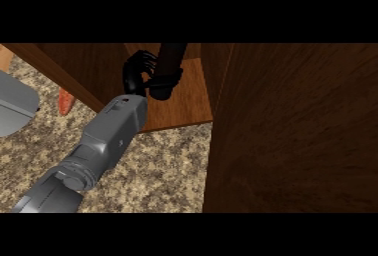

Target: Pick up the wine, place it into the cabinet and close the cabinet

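Wine bottle (169,60) inside cabinet (184,100) — hand (140,70) curled round it, upright

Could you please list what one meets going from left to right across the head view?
Grey rounded object at the left edge → orange-red item on the counter → black hand → dark wine bottle → large dark wooden cabinet door.

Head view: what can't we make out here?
- Wine bottle: its top is cut off by the picture's upper edge; the hand curled round it hides part of its side.
- Whether the bottle rests on the cabinet shelf: cannot tell.
- Other hand: not in view.
- Cabinet interior at right: hidden behind the open door.
- Orange object at left: mostly hidden by the cabinet's side panel; cannot identify.
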